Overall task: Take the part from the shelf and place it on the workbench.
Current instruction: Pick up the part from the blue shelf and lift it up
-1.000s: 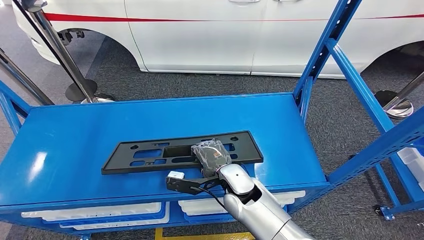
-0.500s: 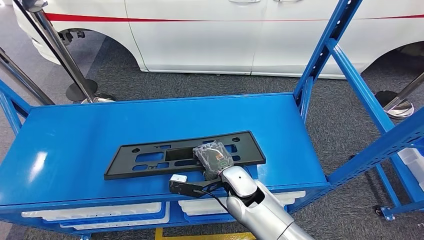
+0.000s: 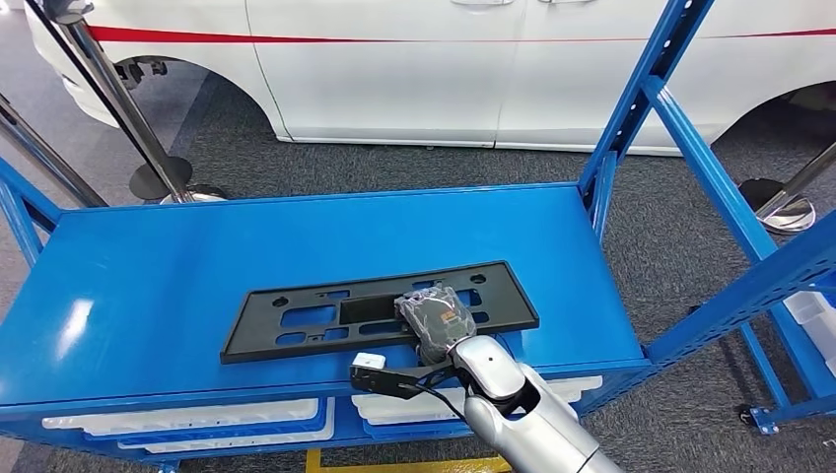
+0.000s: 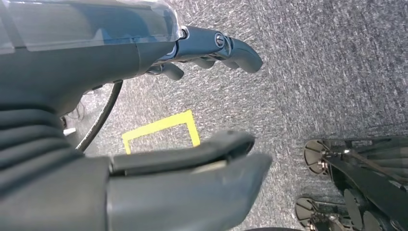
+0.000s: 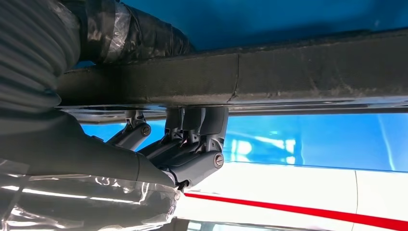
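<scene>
One long black part (image 3: 380, 310) is held just above the blue shelf (image 3: 177, 266), gripped at its near edge by the right robot hand (image 3: 435, 315); off-centre grip, so the far end may sag or swing. Left robot hand (image 4: 192, 115) hangs open, empty.

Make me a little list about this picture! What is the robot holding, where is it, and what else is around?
Held thing: long black part with cut-out holes
Holder: right robot hand, fingers on one side of the part's edge, thumb on the other
Part's place: held just above the blue shelf, near its front edge
Left robot hand: holds nothing, fingers apart, hanging above grey carpet with yellow tape
Under the shelf: white bins
Behind: white car with a red stripe
Workbench: cannot tell
</scene>
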`<move>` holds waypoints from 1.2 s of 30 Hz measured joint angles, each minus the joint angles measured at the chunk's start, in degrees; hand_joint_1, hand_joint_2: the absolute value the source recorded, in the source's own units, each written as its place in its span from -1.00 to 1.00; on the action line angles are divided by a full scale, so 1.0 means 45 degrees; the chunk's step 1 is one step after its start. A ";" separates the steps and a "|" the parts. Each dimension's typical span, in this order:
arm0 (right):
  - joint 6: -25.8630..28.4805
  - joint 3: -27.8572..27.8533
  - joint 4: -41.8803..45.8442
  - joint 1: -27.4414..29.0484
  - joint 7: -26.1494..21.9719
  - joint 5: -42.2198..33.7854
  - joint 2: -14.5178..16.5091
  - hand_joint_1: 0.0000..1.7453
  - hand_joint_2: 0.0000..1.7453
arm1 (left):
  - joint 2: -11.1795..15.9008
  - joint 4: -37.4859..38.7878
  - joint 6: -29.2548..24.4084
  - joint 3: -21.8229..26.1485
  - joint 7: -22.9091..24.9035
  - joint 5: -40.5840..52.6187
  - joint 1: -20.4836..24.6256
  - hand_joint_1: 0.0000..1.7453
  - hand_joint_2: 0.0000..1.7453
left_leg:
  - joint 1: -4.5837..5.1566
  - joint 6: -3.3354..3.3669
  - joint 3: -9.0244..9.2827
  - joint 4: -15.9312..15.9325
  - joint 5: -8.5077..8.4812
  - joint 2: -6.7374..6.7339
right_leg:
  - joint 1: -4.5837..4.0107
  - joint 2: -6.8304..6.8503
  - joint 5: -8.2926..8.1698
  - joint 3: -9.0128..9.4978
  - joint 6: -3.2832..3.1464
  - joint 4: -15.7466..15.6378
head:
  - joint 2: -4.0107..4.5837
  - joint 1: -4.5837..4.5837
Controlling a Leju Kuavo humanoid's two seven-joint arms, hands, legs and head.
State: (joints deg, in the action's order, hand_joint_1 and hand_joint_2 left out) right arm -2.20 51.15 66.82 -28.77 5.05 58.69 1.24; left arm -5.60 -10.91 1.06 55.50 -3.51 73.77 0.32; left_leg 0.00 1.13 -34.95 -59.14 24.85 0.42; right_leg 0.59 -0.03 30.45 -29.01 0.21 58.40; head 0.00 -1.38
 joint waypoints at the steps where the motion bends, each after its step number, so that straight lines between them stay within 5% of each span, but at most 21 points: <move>1: -0.0016 0.0000 0.0082 0.0036 -0.0009 0.0017 -0.0072 0.96 1.00 | 0.0000 0.0000 0.0001 0.0022 -0.0027 -0.0007 0.0001 -1.00 1.00 | 0.0001 0.0000 0.0000 0.0000 0.0000 -0.0001 | 0.0001 -0.0001 0.0000 0.0000 0.0000 0.0000 | 0.0000 0.0000; 24: 0.0202 -0.0001 0.0653 0.0304 -0.0016 0.0382 -0.0450 1.00 1.00 | 0.0000 0.0000 -0.0151 0.0497 -0.0289 -0.0275 0.0002 -1.00 1.00 | 0.0002 0.0000 0.0000 0.0000 0.0000 -0.0001 | 0.0002 -0.0001 0.0000 -0.0002 0.0000 -0.0001 | 0.0000 0.0000; 36: 0.3090 -0.0459 0.3914 0.1103 -0.0319 0.2745 -0.0681 1.00 1.00 | -0.0011 0.0000 -0.0356 0.0800 -0.0341 -0.0252 -0.0055 -1.00 1.00 | 0.0039 0.0004 -0.0028 -0.0022 0.0020 -0.0004 | 0.0041 -0.0005 0.0000 -0.0022 0.0005 -0.0020 | 0.0000 0.0000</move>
State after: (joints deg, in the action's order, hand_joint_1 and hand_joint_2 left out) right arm 11.71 49.08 84.43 -23.81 3.62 71.04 -1.83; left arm -5.64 -10.91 -0.54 59.10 -5.05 72.64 0.07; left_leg 0.17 1.14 -35.07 -59.24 24.94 0.40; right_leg 0.78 -0.05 30.45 -29.11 0.23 58.31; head 0.00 -1.38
